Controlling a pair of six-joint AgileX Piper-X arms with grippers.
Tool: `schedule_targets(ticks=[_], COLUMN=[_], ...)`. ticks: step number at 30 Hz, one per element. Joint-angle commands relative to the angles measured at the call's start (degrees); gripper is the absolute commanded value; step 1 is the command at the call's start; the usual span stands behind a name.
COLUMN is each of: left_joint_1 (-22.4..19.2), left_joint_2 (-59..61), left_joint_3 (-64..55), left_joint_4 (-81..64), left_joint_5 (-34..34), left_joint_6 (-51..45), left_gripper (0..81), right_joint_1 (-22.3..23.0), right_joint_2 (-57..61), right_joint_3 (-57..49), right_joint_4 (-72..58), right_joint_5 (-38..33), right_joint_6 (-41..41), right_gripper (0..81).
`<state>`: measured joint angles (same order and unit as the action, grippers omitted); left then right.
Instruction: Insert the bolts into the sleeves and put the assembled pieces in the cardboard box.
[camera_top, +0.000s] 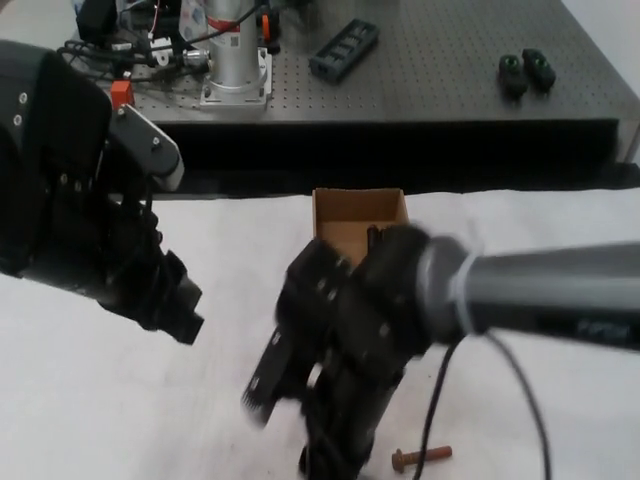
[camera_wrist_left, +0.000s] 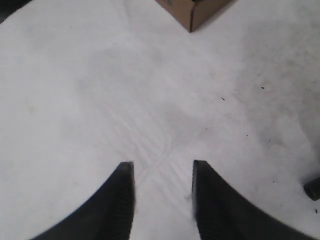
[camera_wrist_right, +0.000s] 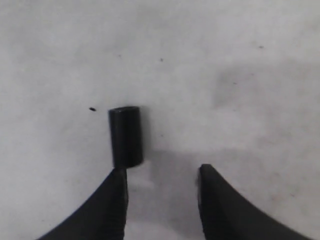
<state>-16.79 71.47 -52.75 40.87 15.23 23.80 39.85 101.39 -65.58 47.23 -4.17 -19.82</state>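
Observation:
A short black sleeve (camera_wrist_right: 126, 136) lies on the white cloth just past one fingertip of my right gripper (camera_wrist_right: 162, 172), which is open and holds nothing; the sleeve is outside the gap. In the high view the right gripper (camera_top: 265, 390) hangs low over the cloth in front of the cardboard box (camera_top: 360, 215). A copper-coloured bolt (camera_top: 421, 457) lies on the cloth near the front edge, beside that arm. My left gripper (camera_wrist_left: 163, 167) is open over bare cloth, with a corner of the box (camera_wrist_left: 192, 11) farther off. The high view has it at the left (camera_top: 188, 318).
Behind the cloth is a perforated metal bench with a black tray (camera_top: 343, 48), a metal post (camera_top: 235, 50) and two dark knobs (camera_top: 525, 72). A black cable (camera_top: 437, 400) hangs from the right arm. A small dark object (camera_wrist_left: 312, 187) sits at the left wrist view's edge.

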Motion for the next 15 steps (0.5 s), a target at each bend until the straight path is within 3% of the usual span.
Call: schedule_targets(ticks=[1,7,15], left_joint_1=[-0.2,-5.7,-17.0], left_joint_2=[-0.4,3.6,11.7], left_joint_3=[-0.1,-0.1,-0.1], left_joint_4=[0.2,-0.9,-1.3], left_joint_5=[1.5,8.3,2.0], left_joint_6=[1.1,3.7,12.8], left_gripper=[28.4,28.4,28.4], right_joint_1=[-4.0,-13.1,-15.8], right_joint_2=[-4.0,-2.9,0.6], right_joint_3=[-0.3,0.2,0.5], right_joint_4=[1.7,7.6,8.8], right_joint_5=[3.4,4.8,5.5], right_joint_6=[-1.7,-6.9,-12.5], right_gripper=[32.1,32.1,32.1])
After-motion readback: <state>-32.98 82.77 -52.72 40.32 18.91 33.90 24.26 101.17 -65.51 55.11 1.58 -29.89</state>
